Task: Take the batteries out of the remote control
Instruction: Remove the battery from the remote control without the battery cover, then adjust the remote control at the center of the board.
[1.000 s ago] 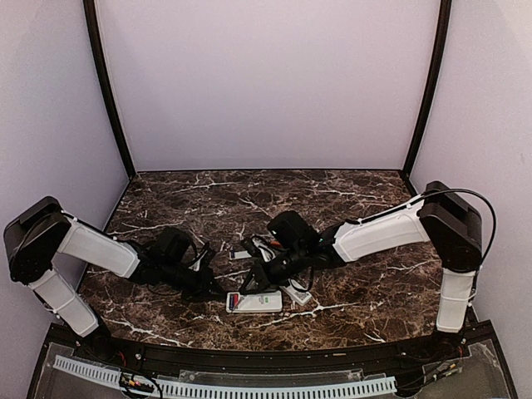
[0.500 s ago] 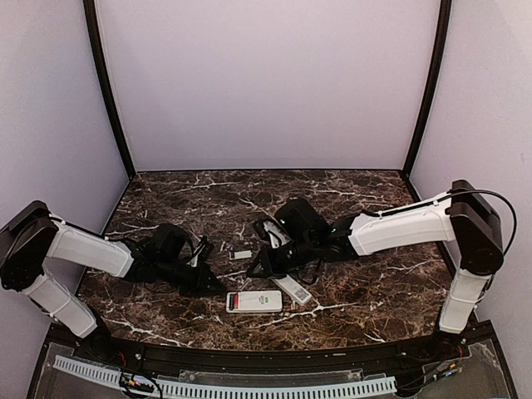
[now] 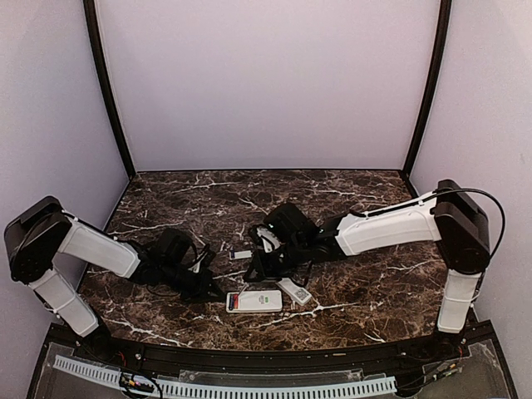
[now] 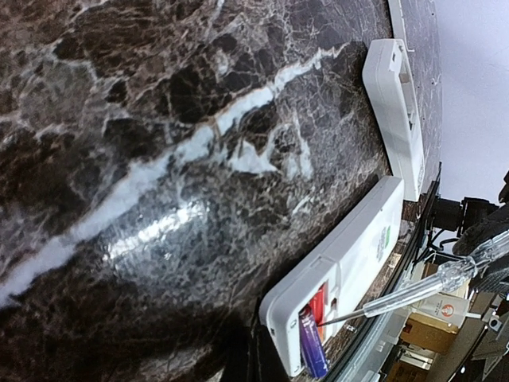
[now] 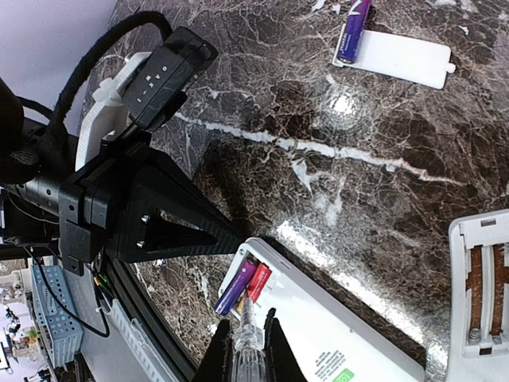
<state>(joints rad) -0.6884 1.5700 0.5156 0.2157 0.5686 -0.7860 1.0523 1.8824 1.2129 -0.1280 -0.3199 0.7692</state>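
A white remote control [image 3: 254,301] lies face down near the front edge, its battery compartment open at the left end. Two batteries sit in it: a purple one [image 5: 236,286], tilted with one end past the remote's rim, and a red one [image 5: 259,280] beside it. My right gripper [image 5: 249,322] is shut on a clear-handled screwdriver [image 5: 246,338], whose tip rests between the two cells. My left gripper [image 4: 258,354] is shut and empty, its dark fingers against the remote's [image 4: 350,263] compartment end. The purple battery [image 4: 312,348] and the red battery [image 4: 319,306] also show in the left wrist view.
A second white remote [image 3: 293,290] with an empty compartment lies just right of the first. A loose purple battery [image 5: 351,30] rests on a white cover plate [image 5: 402,57] farther back. The table's front rim [image 3: 249,353] runs close in front of the remote.
My right gripper shifted a little with the screwdriver and has stayed over the remote's battery end. The left arm shifted slightly and stays against the remote.
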